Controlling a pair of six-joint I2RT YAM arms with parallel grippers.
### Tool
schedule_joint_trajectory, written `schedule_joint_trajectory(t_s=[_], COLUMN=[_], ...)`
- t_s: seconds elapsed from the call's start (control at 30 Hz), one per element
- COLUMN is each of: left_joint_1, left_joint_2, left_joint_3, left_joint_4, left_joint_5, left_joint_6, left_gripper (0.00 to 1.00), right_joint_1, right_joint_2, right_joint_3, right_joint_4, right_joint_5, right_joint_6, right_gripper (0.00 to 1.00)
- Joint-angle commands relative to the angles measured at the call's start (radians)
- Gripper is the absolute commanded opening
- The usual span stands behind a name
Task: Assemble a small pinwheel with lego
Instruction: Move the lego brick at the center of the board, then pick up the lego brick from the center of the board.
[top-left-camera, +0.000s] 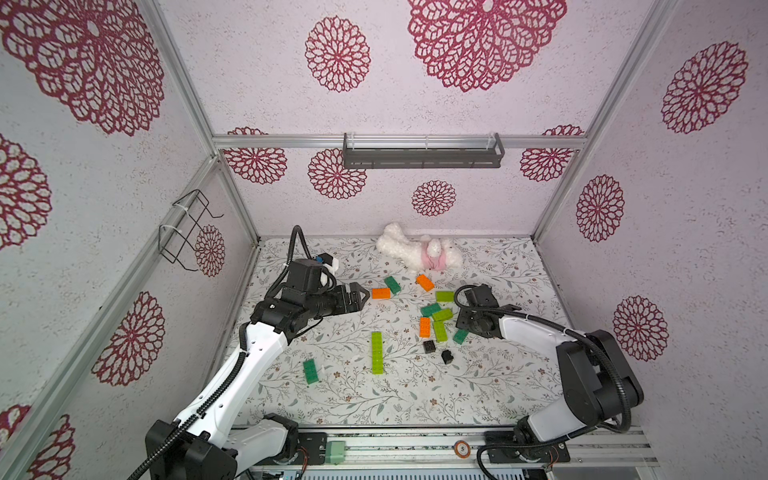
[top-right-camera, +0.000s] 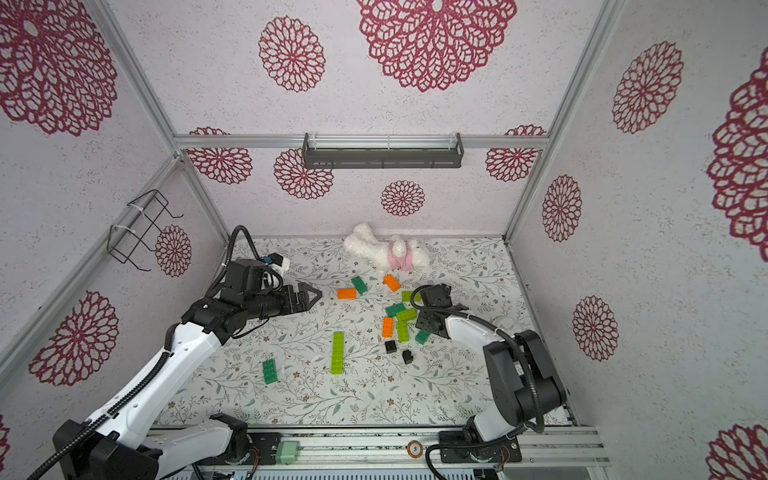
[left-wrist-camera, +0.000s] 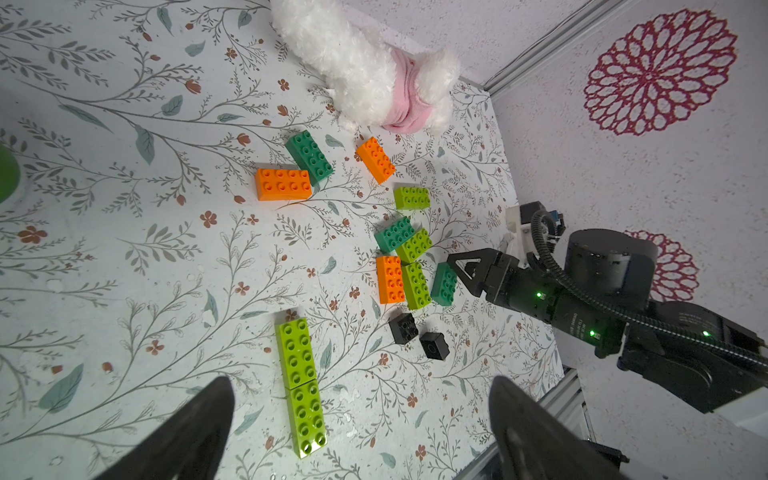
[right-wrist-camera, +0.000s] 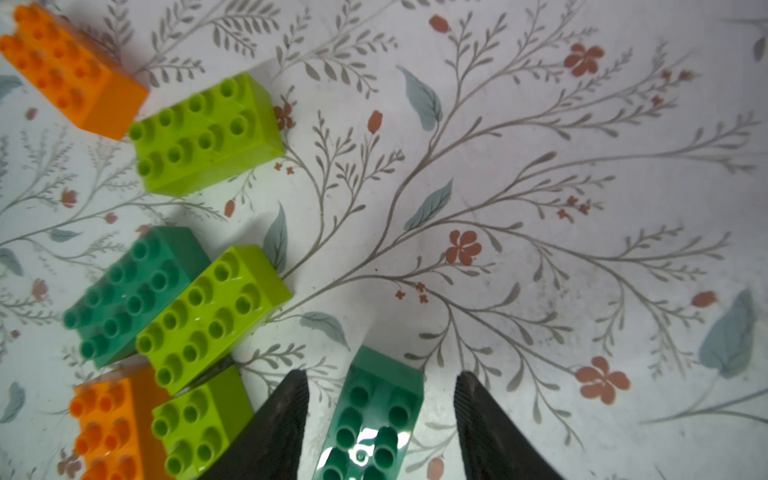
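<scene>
R gripper (right-wrist-camera: 381, 373) sat part-open astride dk green brick (right-wrist-camera: 374, 415). A gap showed betw. brick and each finger, so no firm grip; brick lay flat on table (top-left-camera: 498, 374). It was at the edge of a cluster: orange brick (top-left-camera: 424, 326) and lime brick (top-left-camera: 440, 331) touching side by side, 2nd lime (top-left-camera: 442, 314) and 2nd dk green (top-left-camera: 430, 309) just behind. Black squares (top-left-camera: 429, 345), two of them, lay near cluster on robot side. Lime row (top-left-camera: 377, 353), two bricks end to end, lay mid-table. L gripper (top-left-camera: 359, 297) hung wide open and empty, well apart from cluster, near orange/dk green pair (top-left-camera: 381, 293). Plush toy (top-left-camera: 419, 253) lay by back wall.
</scene>
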Motion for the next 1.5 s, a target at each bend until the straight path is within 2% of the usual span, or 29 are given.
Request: schedule_joint_trajectory(t_s=[0.0, 0.17, 0.33, 0.63, 0.93, 1.17, 1.47], left_joint_1=[-0.007, -0.007, -0.007, -0.029, -0.034, -0.034, -0.038], left_joint_2=[-0.010, -0.011, -0.012, 0.000, 0.002, -0.004, -0.020], left_joint_3=[0.001, 0.004, 0.004, 0.006, 0.006, 0.006, 0.007], left_joint_4=[0.020, 0.019, 0.019, 0.015, 0.012, 0.012, 0.011], left_joint_5=[0.009, 0.030, 0.039, 0.078, 0.071, 0.072, 0.069], left_joint_6=[0.022, 0.022, 0.023, 0.036, 0.040, 0.041, 0.047], left_gripper=[0.97, 0.97, 0.97, 0.97, 0.97, 0.97, 0.97], right_joint_1=[-0.002, 0.019, 0.039, 0.056, 0.089, 0.097, 0.097], right_joint_2=[-0.076, -0.129, -0.116, -0.004, 0.005, 0.007, 0.034], right_joint_3=[0.002, -0.049, -0.055, -0.044, -0.038, -0.023, -0.011], right_joint_4=[-0.076, -0.101, -0.086, -0.028, -0.041, -0.075, -0.071], right_joint_5=[-0.020, -0.027, -0.012, -0.057, -0.009, 0.021, 0.019], right_joint_6=[0.025, 0.216, 0.273, 0.288, 0.302, 0.268, 0.184], right_gripper=[0.60, 0.61, 0.61, 0.61, 0.49, 0.45, 0.45])
